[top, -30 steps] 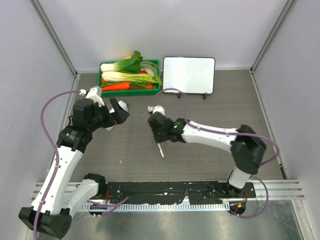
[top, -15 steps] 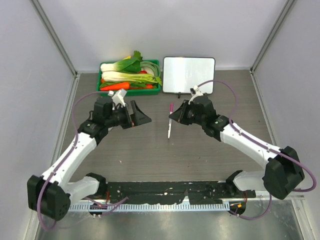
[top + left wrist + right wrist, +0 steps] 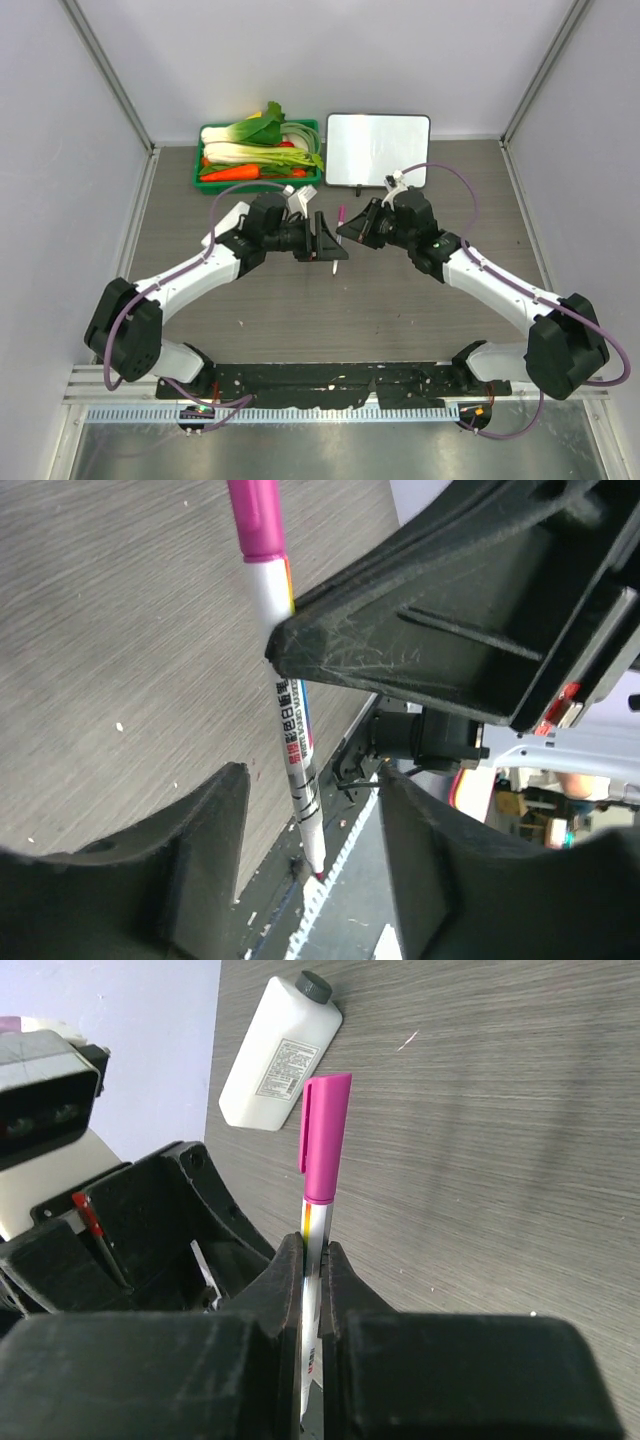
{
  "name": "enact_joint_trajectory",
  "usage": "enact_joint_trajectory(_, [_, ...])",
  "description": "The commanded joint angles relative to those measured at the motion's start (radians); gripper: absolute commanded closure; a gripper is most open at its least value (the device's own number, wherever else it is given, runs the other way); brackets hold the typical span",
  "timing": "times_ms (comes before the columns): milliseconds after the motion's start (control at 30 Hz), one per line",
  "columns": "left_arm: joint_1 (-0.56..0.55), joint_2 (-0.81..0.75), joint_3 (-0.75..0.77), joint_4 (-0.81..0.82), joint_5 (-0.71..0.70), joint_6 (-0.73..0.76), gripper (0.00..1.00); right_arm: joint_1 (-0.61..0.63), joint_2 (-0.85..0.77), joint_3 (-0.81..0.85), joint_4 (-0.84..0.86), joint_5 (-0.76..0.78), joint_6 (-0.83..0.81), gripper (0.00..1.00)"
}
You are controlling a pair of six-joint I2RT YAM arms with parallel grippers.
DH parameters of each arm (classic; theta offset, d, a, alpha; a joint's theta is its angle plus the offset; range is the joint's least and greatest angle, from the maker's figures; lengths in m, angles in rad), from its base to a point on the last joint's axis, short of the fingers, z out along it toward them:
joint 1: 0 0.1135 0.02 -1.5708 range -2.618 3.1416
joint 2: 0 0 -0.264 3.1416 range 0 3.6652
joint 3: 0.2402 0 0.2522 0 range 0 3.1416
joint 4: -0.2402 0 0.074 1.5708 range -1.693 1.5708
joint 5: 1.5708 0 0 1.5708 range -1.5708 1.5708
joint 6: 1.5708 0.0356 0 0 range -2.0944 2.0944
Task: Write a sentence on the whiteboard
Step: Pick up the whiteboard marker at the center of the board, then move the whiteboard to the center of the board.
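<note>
1. The table (image 3: pixel 300 320) is a grey wood-grain top. Both arms meet over its middle.
2. The board (image 3: pixel 378 150) stands propped on its small feet at the far edge, just beside the tray (image 3: pixel 258 184). I see no writing on it. It looks stiff, glossy and light, so I think a hard push could slide or tip it.
3. The left gripper (image 3: pixel 330 242) is half wide, one finger (image 3: pixel 200 850) on each side of the lower barrel, not touching it.
4. The right gripper (image 3: pixel 315 1255) is clamped on the barrel, just under the cap.
5. The marker (image 3: pixel 295 730) is between the arms, well apart from the board. It is thin, light, stiff and smooth, and may turn in the pads. Mid-barrel is the best hold.
6. The cap (image 3: pixel 325 1135) is pink and is on. It probably needs a straight pull.
</note>
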Motion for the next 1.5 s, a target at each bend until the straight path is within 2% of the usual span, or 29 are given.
enact_joint_trajectory(0, [-0.013,0.010,0.037,0.084,0.033,-0.014,0.50,-0.019,-0.041,0.007,0.059,-0.025,0.023,0.99])
enact_joint_trajectory(100, [-0.018,0.019,0.018,0.083,0.031,-0.016,0.77,-0.025,-0.036,0.012,0.059,-0.032,0.027,0.99])
enact_joint_trajectory(200, [-0.018,0.013,0.010,0.047,-0.012,-0.003,1.00,-0.031,-0.025,0.018,0.062,-0.044,0.026,0.98])
enact_joint_trajectory(300, [-0.018,-0.006,0.013,0.012,-0.062,0.010,1.00,-0.034,-0.011,0.030,0.062,-0.072,0.011,0.80])
enact_joint_trajectory(367, [-0.018,-0.015,0.021,0.000,-0.088,0.023,1.00,-0.036,-0.002,0.032,0.056,-0.089,0.000,0.53])
enact_joint_trajectory(400, [-0.016,-0.016,0.024,-0.032,-0.104,0.032,1.00,-0.037,-0.001,0.030,0.053,-0.093,-0.005,0.48])
enact_joint_trajectory(433, [-0.015,-0.020,0.030,-0.049,-0.119,0.041,1.00,-0.039,-0.002,0.026,0.048,-0.095,-0.020,0.37])
enact_joint_trajectory(500, [-0.010,-0.023,0.036,-0.080,-0.141,0.058,1.00,-0.037,-0.007,0.020,0.028,-0.095,-0.043,0.26])
enact_joint_trajectory(700, [0.059,-0.046,0.014,-0.106,-0.138,0.070,1.00,-0.037,-0.028,0.010,-0.111,0.000,-0.172,0.09])
enact_joint_trajectory(900, [0.194,-0.128,-0.039,-0.155,-0.124,0.058,1.00,-0.040,0.013,0.064,-0.294,0.234,-0.319,0.05])
enact_joint_trajectory(1100, [0.304,-0.243,-0.033,-0.256,-0.115,0.090,1.00,-0.045,0.125,0.151,-0.386,0.474,-0.393,0.05])
enact_joint_trajectory(1267, [0.340,-0.309,-0.007,-0.315,-0.129,0.118,1.00,-0.055,0.211,0.207,-0.401,0.652,-0.420,0.06])
enact_joint_trajectory(1333, [0.341,-0.320,-0.003,-0.321,-0.130,0.127,1.00,-0.083,0.257,0.228,-0.392,0.673,-0.428,0.06])
enact_joint_trajectory(1467, [0.343,-0.311,-0.005,-0.313,-0.115,0.125,1.00,-0.210,0.370,0.283,-0.386,0.612,-0.433,0.09])
